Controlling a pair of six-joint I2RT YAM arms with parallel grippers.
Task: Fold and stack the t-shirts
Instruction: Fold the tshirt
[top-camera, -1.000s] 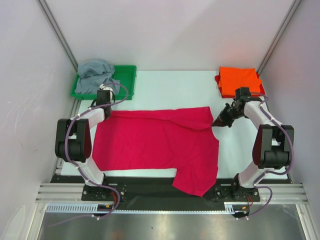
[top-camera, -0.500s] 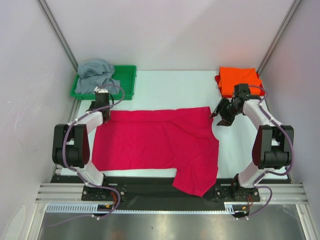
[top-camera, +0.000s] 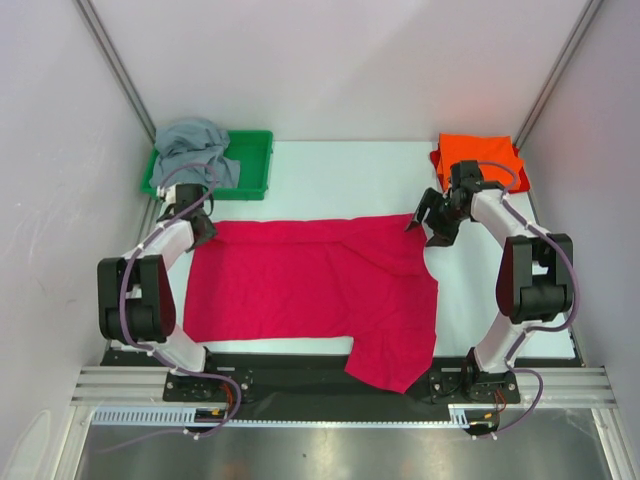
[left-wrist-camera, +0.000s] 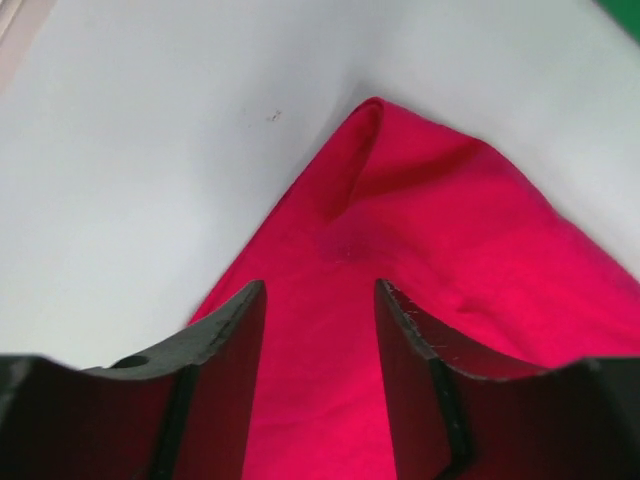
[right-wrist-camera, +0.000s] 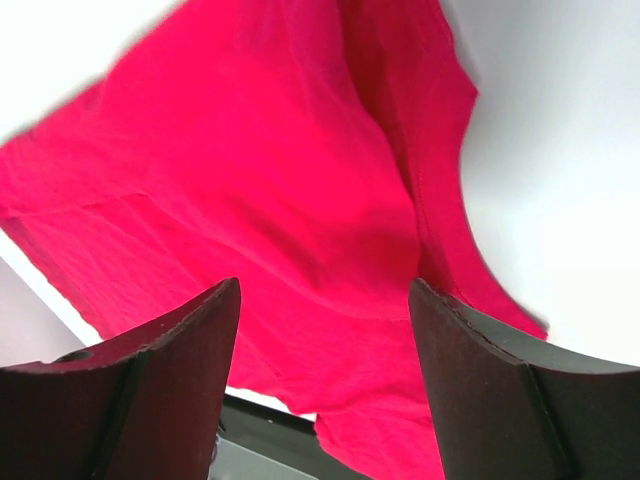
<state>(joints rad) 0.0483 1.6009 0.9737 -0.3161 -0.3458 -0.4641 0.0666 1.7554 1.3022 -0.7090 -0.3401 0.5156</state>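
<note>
The crimson-pink t-shirt (top-camera: 310, 285) lies spread flat across the middle of the table, one sleeve hanging over the near edge. My left gripper (top-camera: 203, 229) is open above the shirt's far left corner (left-wrist-camera: 372, 130), with nothing between its fingers (left-wrist-camera: 320, 285). Above the far right corner, my right gripper (top-camera: 424, 224) is also open and empty, and the cloth lies below it (right-wrist-camera: 324, 283). The orange t-shirt (top-camera: 478, 160) rests folded at the back right. The grey t-shirt (top-camera: 192, 148) is bunched in the tray.
A green plastic tray (top-camera: 255, 165) stands at the back left, just behind my left gripper. White walls and metal posts close in the table on both sides. Bare white table (top-camera: 340, 180) runs between the tray and the orange shirt.
Both grippers have opened and let go of the crimson-pink shirt's far corners. The right one has drawn back a little toward the far side of the table. The shirt stays flat.
</note>
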